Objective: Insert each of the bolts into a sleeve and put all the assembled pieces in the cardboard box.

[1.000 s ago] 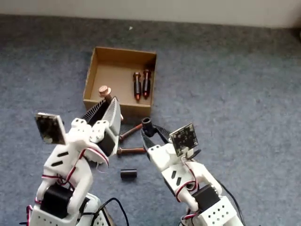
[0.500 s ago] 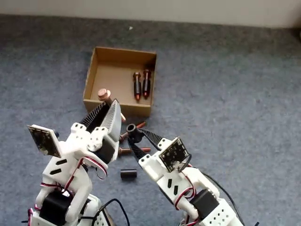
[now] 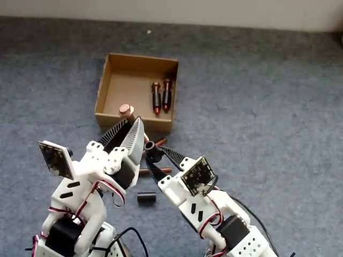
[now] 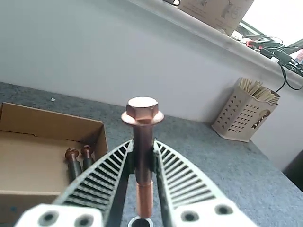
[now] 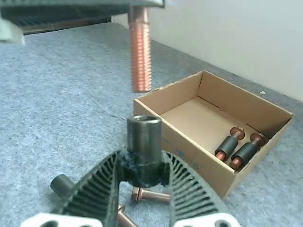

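Left pincer (image 4: 143,146): pinching the bolt (image 4: 142,118) by its shank, with the hexagonal head above the fingers and the threaded end below them.
Right pincer (image 5: 143,161): pinching the sleeve (image 5: 144,135) by its lower half, with the open bore facing up.
Critical relation: the bolt tip hangs just above the sleeve mouth, apart from it and not yet entered. In the left wrist view the mouth lies directly under the tip.
Long axes: both are near vertical. In the high view the bolt leans slightly, so any remaining offset cannot be judged.
Nearer arm: the left pincer carries the part to be inserted. The next move is judged to be a straight descent along the bore axis.
Cardboard box (image 3: 126,80): beyond both pincers, holding two assembled pieces (image 3: 156,97) side by side.
Remaining parts: loose bolts (image 3: 161,170) lie on the carpet between the pincers, and a loose sleeve (image 3: 146,197) lies behind them, toward the arm bases.
Change: over the last half second the left pincer has carried the bolt towards the right pincer, while the sleeve has stayed in place.
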You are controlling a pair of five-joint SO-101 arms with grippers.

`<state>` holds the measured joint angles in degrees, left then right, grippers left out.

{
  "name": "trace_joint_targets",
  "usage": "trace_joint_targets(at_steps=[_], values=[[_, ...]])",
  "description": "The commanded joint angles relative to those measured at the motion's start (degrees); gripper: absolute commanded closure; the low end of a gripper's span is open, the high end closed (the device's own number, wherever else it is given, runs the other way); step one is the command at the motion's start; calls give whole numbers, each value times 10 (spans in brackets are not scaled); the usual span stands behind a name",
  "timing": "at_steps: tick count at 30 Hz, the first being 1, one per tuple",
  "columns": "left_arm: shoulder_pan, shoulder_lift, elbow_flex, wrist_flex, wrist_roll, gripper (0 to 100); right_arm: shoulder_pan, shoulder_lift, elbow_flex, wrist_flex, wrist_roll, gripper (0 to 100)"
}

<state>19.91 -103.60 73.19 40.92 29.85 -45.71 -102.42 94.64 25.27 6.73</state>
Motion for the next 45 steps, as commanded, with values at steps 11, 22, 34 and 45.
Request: trace_joint_targets(at_steps=[11, 22, 34, 45], values=[[44, -7, 55, 7, 7, 995, -7, -13, -46, -22, 5, 995], [62, -8, 57, 76, 6, 992, -6, -13, -46, -21, 5, 995], [58, -8, -56, 284, 2, 708, -2, -13, -44, -21, 5, 995], [-100, -8, -103, 331, 1, 865, 112, -7, -44, 66, 1, 995]])
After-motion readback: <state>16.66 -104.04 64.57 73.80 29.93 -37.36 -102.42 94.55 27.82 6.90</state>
